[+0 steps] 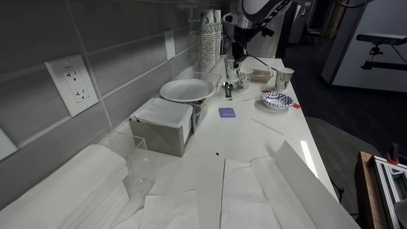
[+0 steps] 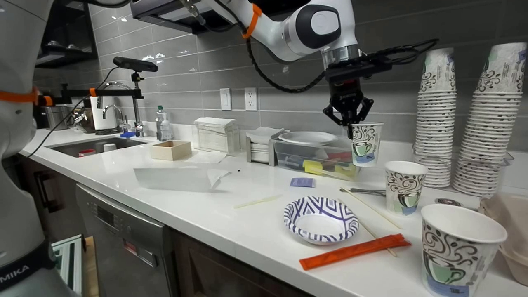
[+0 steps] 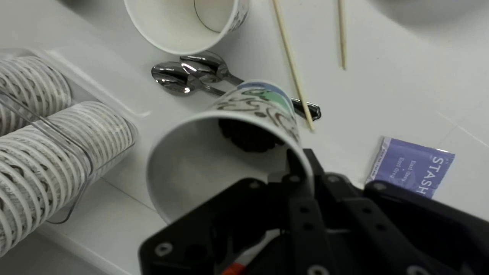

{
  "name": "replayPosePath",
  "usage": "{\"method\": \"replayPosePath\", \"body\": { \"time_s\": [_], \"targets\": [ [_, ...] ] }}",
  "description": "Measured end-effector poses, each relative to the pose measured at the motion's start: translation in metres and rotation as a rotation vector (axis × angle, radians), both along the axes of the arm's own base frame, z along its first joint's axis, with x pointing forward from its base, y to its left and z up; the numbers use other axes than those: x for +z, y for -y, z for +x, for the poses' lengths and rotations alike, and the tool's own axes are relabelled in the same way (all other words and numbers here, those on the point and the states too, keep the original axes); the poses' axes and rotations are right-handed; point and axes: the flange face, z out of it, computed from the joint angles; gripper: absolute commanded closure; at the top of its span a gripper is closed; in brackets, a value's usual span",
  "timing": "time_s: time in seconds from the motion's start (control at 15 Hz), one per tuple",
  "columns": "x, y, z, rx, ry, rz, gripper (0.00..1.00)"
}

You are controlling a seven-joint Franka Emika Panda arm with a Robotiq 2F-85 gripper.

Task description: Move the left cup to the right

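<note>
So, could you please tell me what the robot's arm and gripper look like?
The arm is white with rounded links, a dark cap around a pale disc at one joint, and a silver collar near the wrist. Orange straps circle it, a black braided cable runs beside it, and a dark band shows the letters MIKA. The gripper is black, with hinged linkages.
</note>
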Motion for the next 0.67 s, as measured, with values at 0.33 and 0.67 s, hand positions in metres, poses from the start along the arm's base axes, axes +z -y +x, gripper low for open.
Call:
{"method": "replayPosePath", "body": {
  "time_s": [0.33,0.67],
  "targets": [
    [-0.028,0.011,0.024,0.072,-0.017,0.014,0.99],
    [-0.044,0.03,0.051,0.178,-0.003,0.077,0.99]
  ]
}}
